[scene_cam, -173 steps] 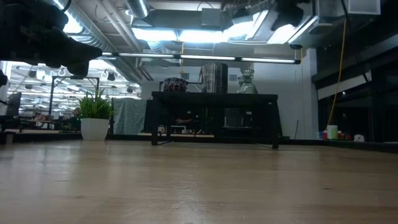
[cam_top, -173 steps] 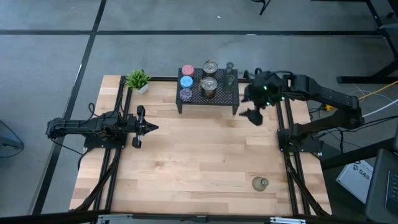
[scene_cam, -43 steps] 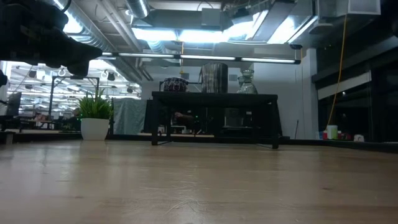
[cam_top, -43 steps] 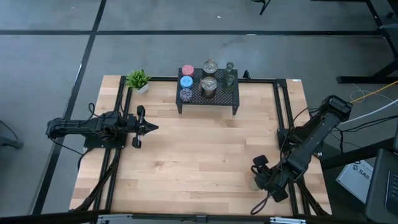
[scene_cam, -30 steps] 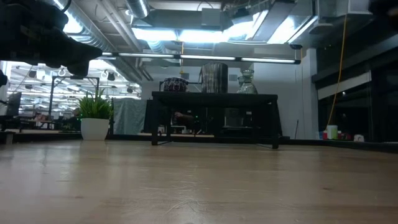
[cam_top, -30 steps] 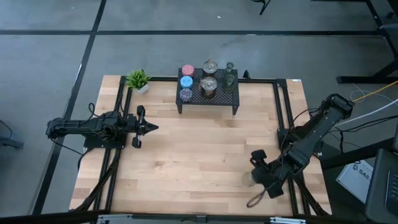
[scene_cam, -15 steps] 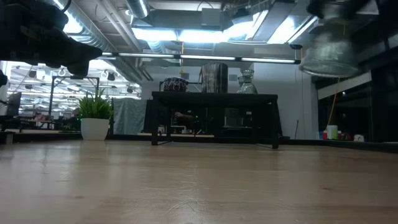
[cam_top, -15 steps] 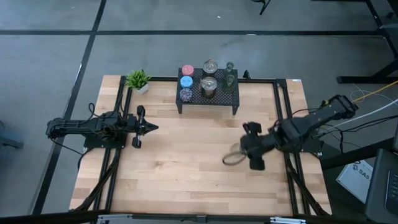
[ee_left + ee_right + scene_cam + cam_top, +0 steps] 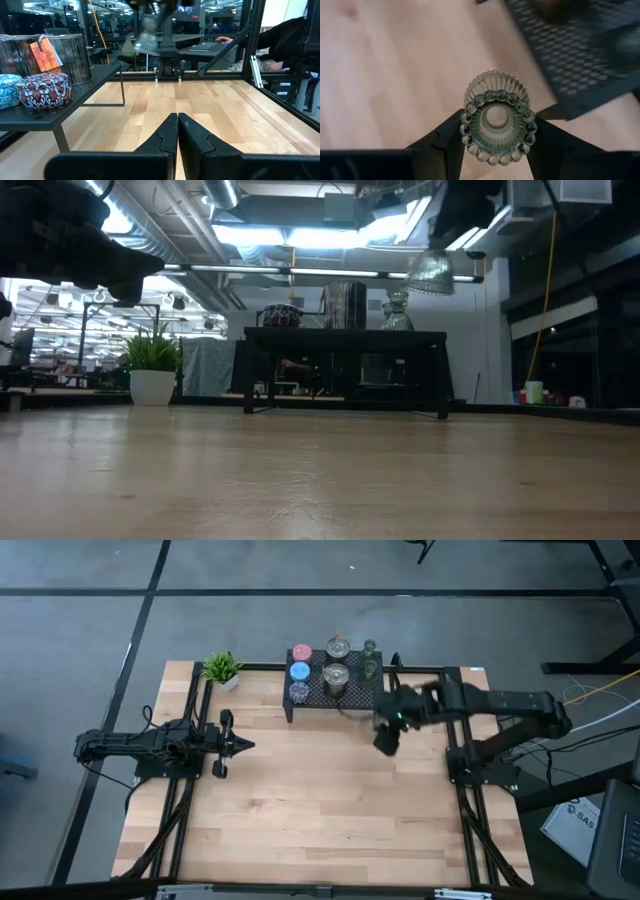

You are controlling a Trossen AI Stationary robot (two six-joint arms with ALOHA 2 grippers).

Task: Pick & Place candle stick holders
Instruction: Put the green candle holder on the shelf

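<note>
Above the wooden table (image 9: pixel 300 800), just off the front right corner of the black wire-mesh rack (image 9: pixel 360 698), the right gripper (image 9: pixel 496 131) carries a ribbed clear-glass candle holder (image 9: pixel 496 120), fingers clamped on either side of it. Seen through the right wrist camera, the holder has a fluted round body and a ring of glass beads around its mouth, faintly green. From table height it hangs well clear of the tabletop, higher than the rack's shelf, and looks blurred (image 9: pixel 430 273).

Rack sits at 12 o'clock on the table. Its perforated top carries the other holders: pink (image 9: pixel 302 652), light blue (image 9: pixel 300 671) and speckled dark (image 9: pixel 299 691) in a column on the left; two shiny metallic ones (image 9: pixel 337 647) in the middle; two small glass ones (image 9: pixel 371 667) toward the right. Left wrist view: the speckled holder (image 9: pixel 44 90) is a squat rounded pot with a red-and-white pattern; behind it stands a ribbed silver cylinder (image 9: pixel 60 52) with an orange tag.

A small green potted plant (image 9: pixel 222 669) in a white pot stands at 11 o'clock, left of the rack.

The left gripper (image 9: pixel 177 131) rests at 9 o'clock, fingers pressed together, empty, pointing across the table. Black frame rails run along both sides of the table. A person sits at a desk beyond the table in the left wrist view.
</note>
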